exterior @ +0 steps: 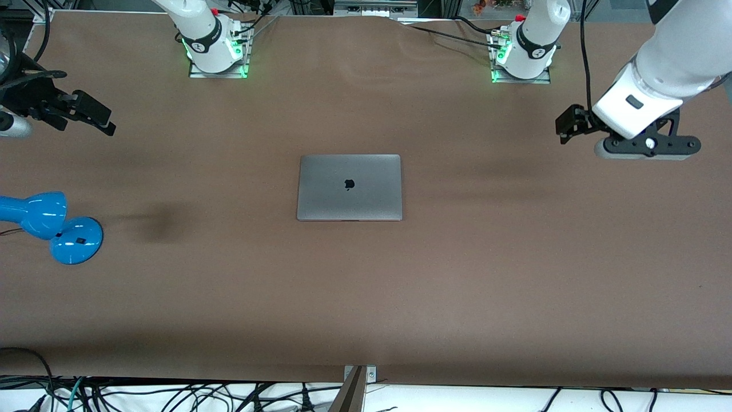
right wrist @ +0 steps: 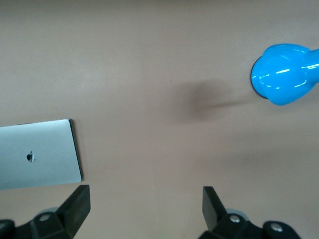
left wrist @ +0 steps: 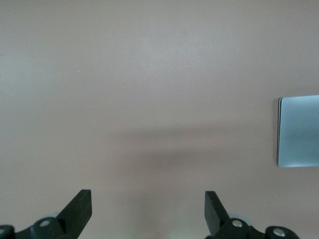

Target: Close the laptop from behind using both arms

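Grey laptop (exterior: 349,187) looks shut already, so we're done, left gripper (left wrist: 148,211) and right gripper (right wrist: 146,209) hanging spread well off either end.

Wide brown table (exterior: 514,274), blue desk lamp (exterior: 51,226) at its edge.

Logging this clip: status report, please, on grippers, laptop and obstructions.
Left gripper and right gripper open, over bare table at their own ends. Laptop shut flat mid-table. Blue lamp off toward right arm's end, well apart.
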Motion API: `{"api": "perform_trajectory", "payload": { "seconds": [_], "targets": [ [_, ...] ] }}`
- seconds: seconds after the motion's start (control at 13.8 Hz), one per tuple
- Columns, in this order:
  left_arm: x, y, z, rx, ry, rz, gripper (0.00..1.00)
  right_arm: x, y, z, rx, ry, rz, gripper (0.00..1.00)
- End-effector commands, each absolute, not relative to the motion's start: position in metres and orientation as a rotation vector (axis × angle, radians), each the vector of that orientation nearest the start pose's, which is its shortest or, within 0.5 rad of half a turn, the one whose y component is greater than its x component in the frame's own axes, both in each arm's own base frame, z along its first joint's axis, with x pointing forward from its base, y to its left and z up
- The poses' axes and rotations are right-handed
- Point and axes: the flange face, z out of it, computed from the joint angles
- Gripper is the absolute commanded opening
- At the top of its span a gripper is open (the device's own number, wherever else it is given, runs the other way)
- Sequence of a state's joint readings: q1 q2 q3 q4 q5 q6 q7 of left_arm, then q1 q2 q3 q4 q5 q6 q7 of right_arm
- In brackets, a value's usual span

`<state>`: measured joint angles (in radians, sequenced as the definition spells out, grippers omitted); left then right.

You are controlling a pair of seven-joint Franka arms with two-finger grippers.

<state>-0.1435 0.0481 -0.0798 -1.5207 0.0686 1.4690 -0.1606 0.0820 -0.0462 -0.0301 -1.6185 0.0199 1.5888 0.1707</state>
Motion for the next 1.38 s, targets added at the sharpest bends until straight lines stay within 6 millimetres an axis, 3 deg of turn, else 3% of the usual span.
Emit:
{"api": "perform_trajectory", "payload": {
  "seconds": [0.0,0.07,0.36,0.73,0.94,1.31],
  "targets": [
    [0.537,-0.089,0.617,-3.077,0.211,0.137,1.00,0.538,0.020,0.631,-3.152,0.165,-0.005,1.00],
    [0.535,-0.077,0.623,-3.079,0.235,0.127,1.00,0.537,0.020,0.630,-3.154,0.167,0.007,1.00],
    [0.521,-0.068,0.628,-3.154,0.223,0.119,1.00,0.537,0.019,0.629,-3.160,0.168,0.021,1.00],
    [0.514,-0.073,0.631,-3.170,0.220,0.097,1.00,0.537,0.020,0.628,-3.157,0.168,0.029,1.00],
    [0.499,-0.090,0.646,-3.107,0.227,0.069,1.00,0.536,0.021,0.629,-3.158,0.163,0.031,1.00],
    [0.486,-0.088,0.644,-3.091,0.221,0.071,1.00,0.536,0.025,0.628,-3.158,0.153,0.036,1.00]
  ]
}}
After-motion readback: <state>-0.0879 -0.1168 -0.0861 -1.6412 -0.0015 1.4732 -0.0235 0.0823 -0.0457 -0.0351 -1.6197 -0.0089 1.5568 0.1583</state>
